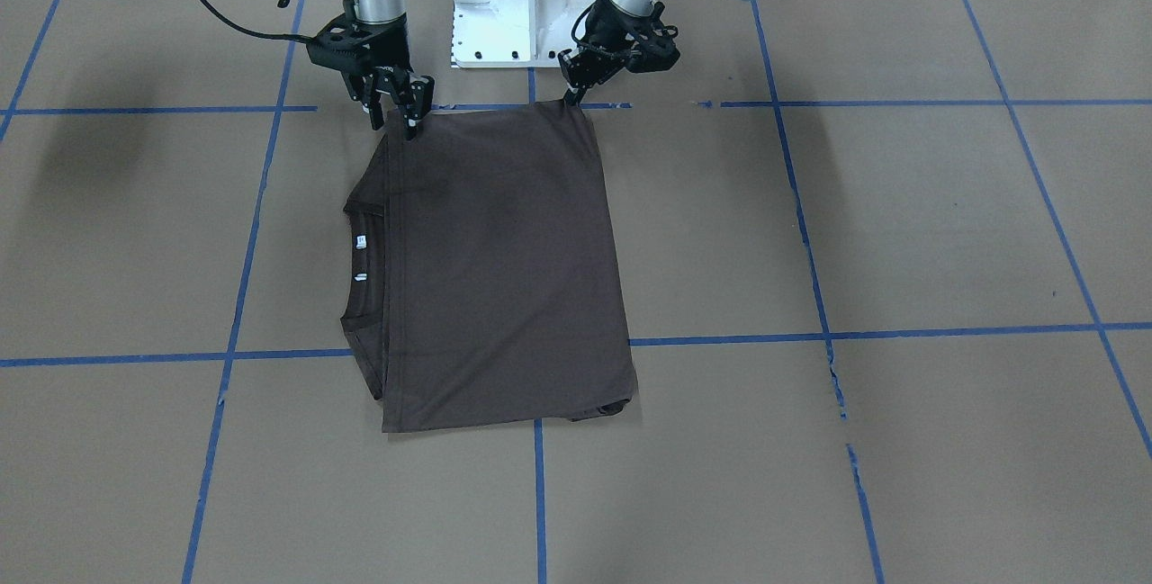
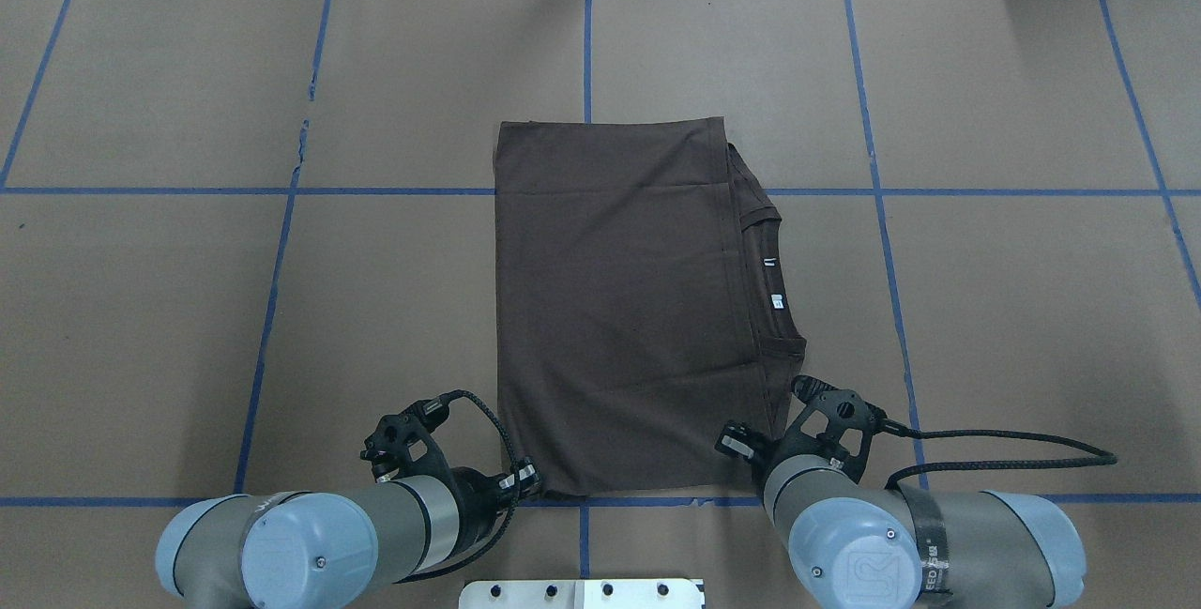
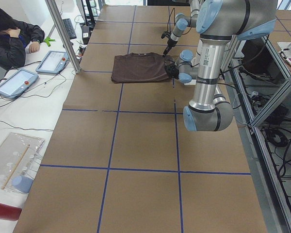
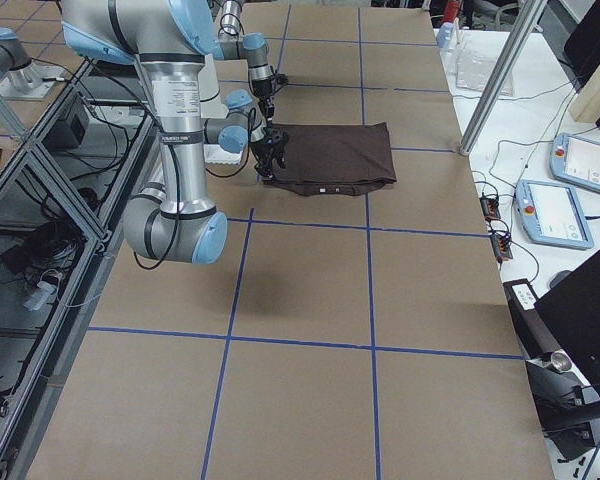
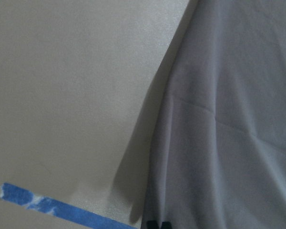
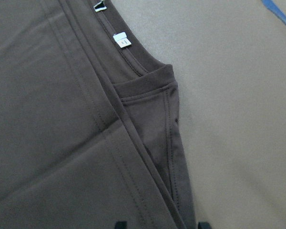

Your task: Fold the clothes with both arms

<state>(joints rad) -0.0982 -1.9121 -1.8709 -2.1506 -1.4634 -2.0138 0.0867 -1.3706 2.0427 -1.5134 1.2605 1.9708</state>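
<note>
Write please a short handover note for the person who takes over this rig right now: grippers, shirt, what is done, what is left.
Left gripper: shut on the T-shirt at its robot-side corner, on the robot's left.
Right gripper: open, its fingers astride the other robot-side corner, not yet pinched.
T-shirt: lies flat on the table, already folded to a rectangle. The collar with white tags peeks out on the robot's right.
Left to do: probably close the right gripper, then carry both corners toward the far edge for another fold.
</note>
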